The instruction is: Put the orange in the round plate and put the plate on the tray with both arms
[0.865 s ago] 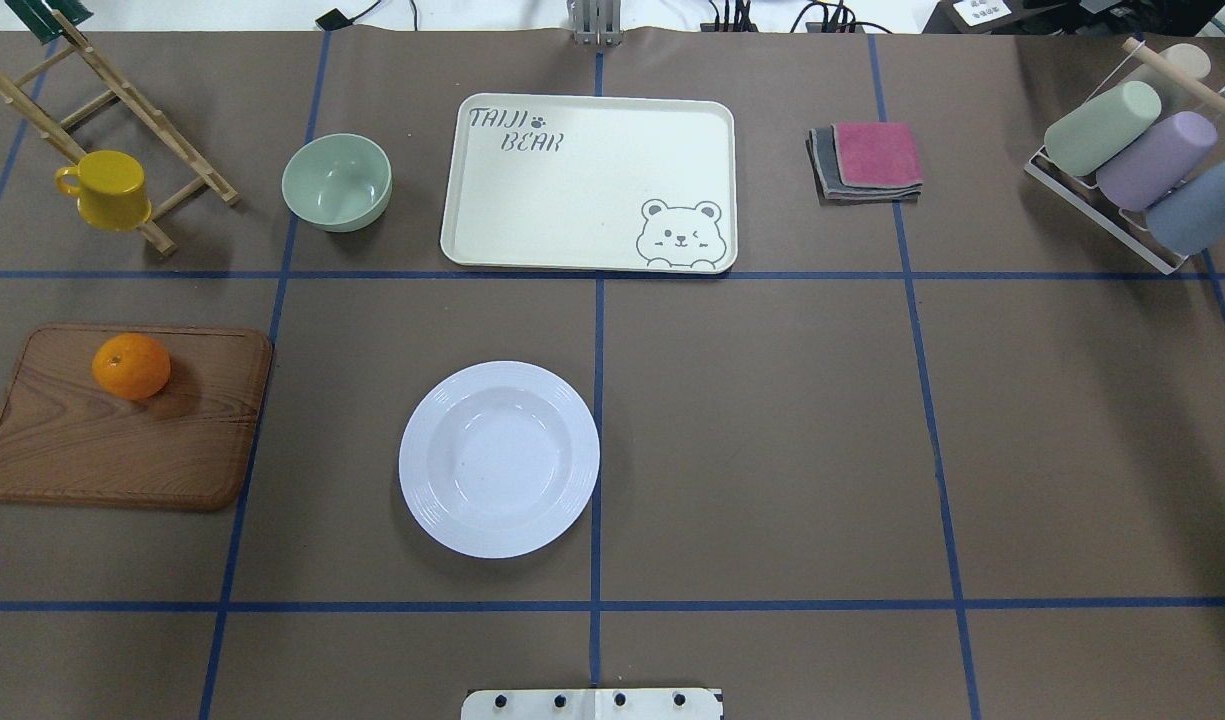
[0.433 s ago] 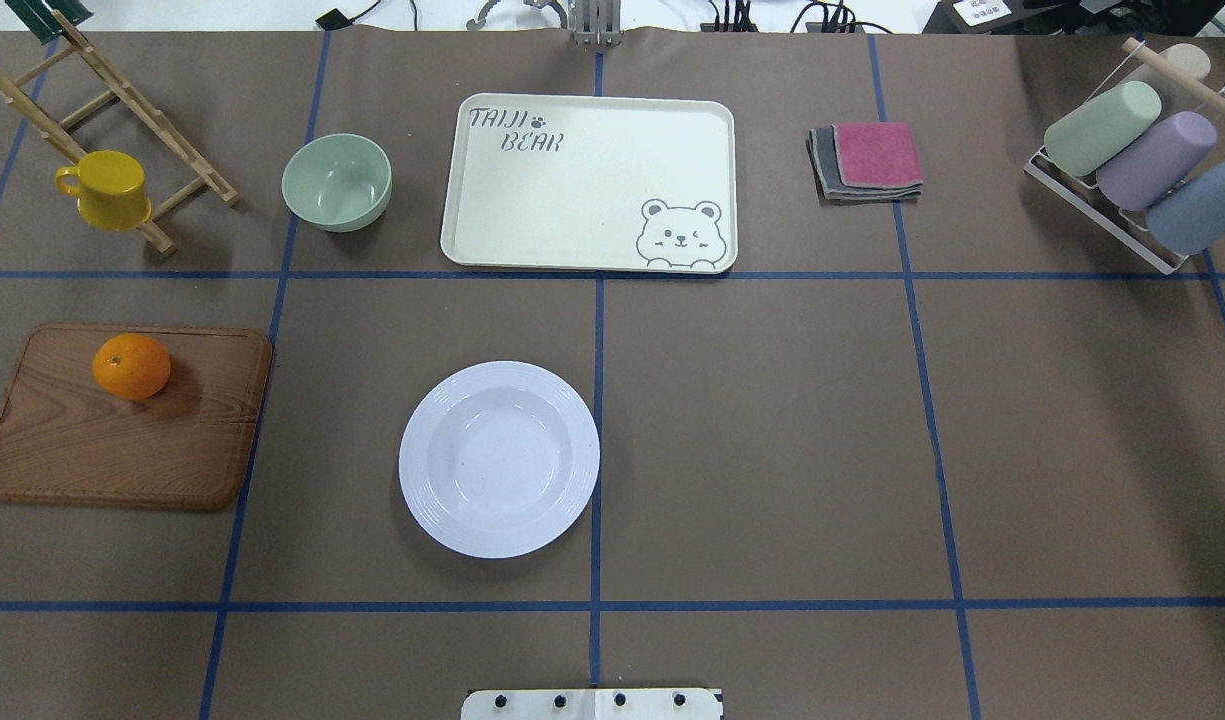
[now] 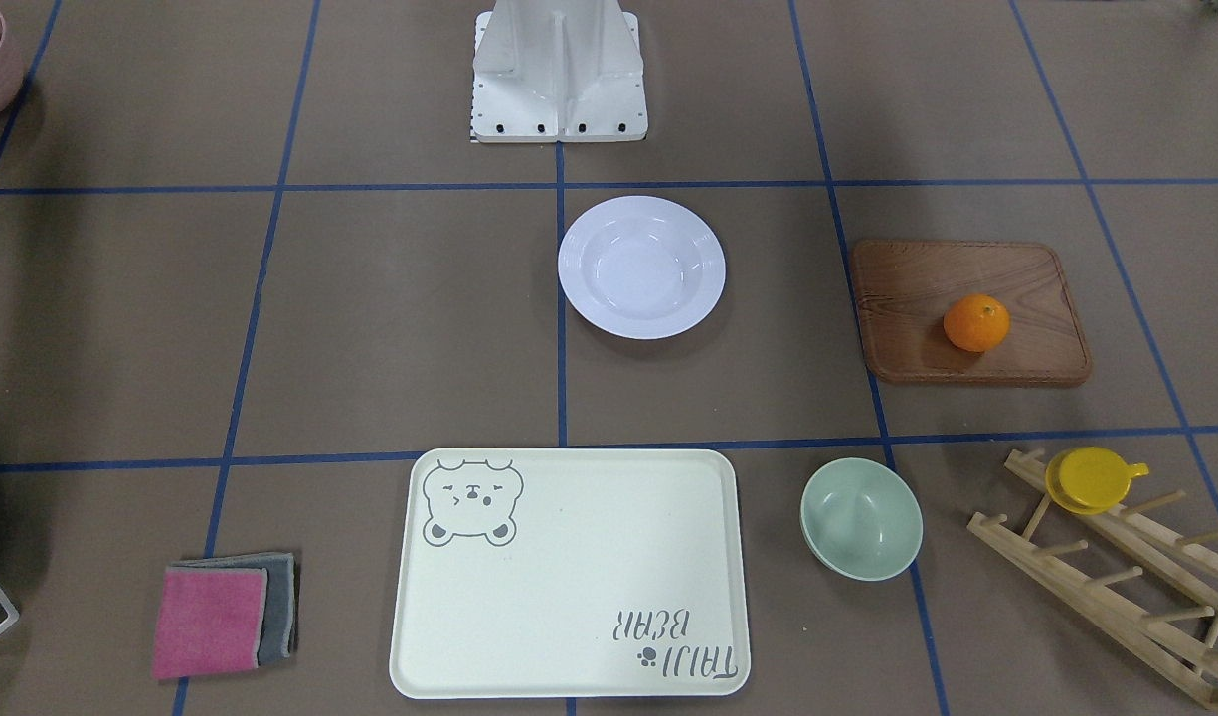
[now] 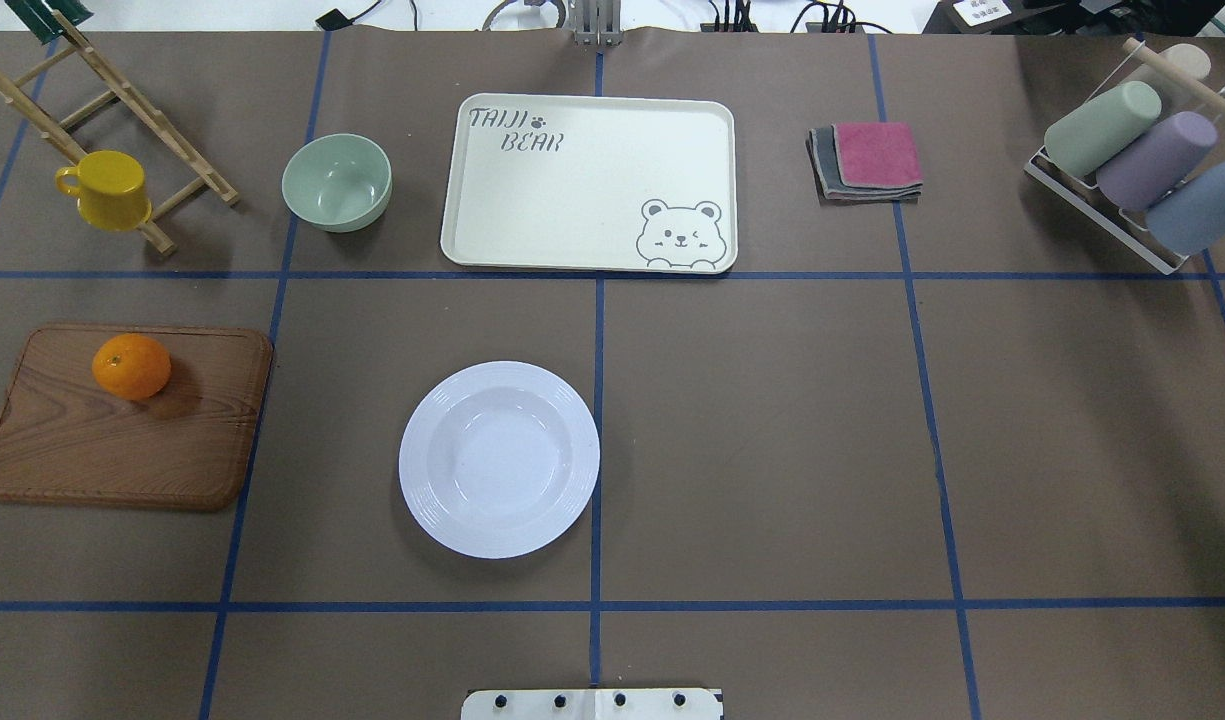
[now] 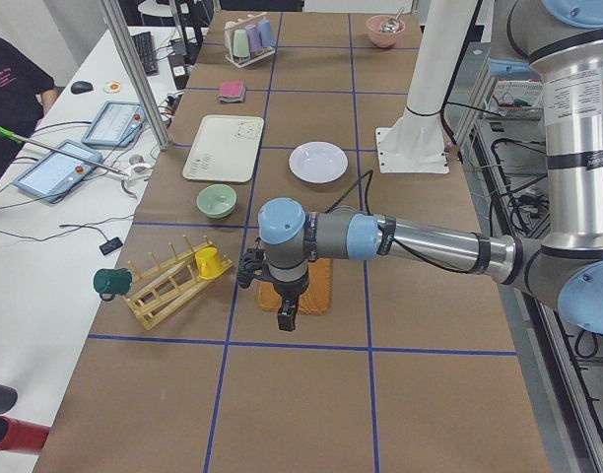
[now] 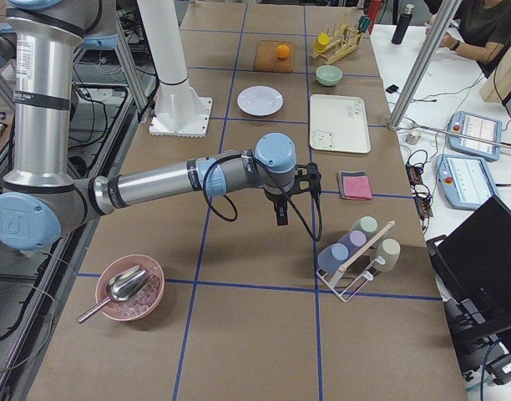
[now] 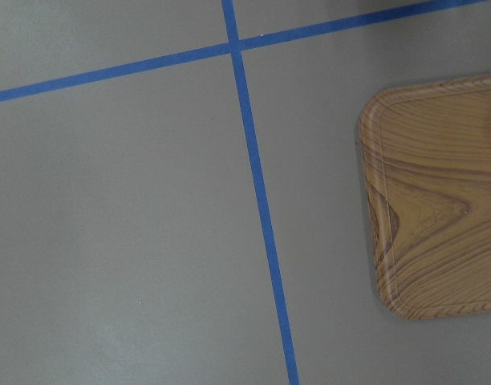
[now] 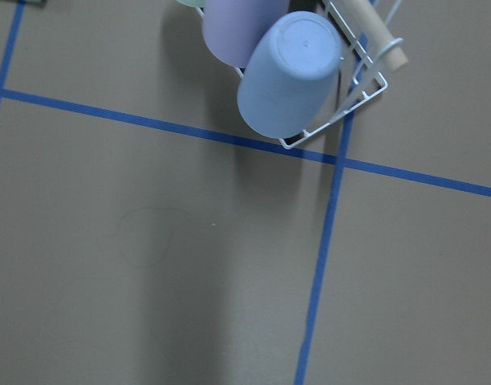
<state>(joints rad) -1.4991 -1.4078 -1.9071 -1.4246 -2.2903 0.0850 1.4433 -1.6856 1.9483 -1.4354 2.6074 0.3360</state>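
The orange (image 4: 131, 366) sits on a brown wooden board (image 4: 122, 440) at the table's left. The white round plate (image 4: 499, 459) lies empty near the middle, and the cream tray (image 4: 588, 183) with the bear drawing lies empty beyond it. Neither arm reaches into the overhead or front views. In the exterior left view my left gripper (image 5: 285, 315) hangs above the board's near end, and I cannot tell its state. In the exterior right view my right gripper (image 6: 280, 213) hovers between the folded cloths and the cup rack, and I cannot tell its state either. No fingers show in the wrist views.
A pale-green bowl (image 4: 336, 182) stands left of the tray. A yellow cup (image 4: 107, 189) hangs on a wooden rack (image 4: 122, 110) at the far left. Folded pink and grey cloths (image 4: 867, 160) lie right of the tray, and a wire rack of cups (image 4: 1137, 160) stands at the far right.
Nothing on the table has moved. A small grey shape has come into view past the table's far edge.
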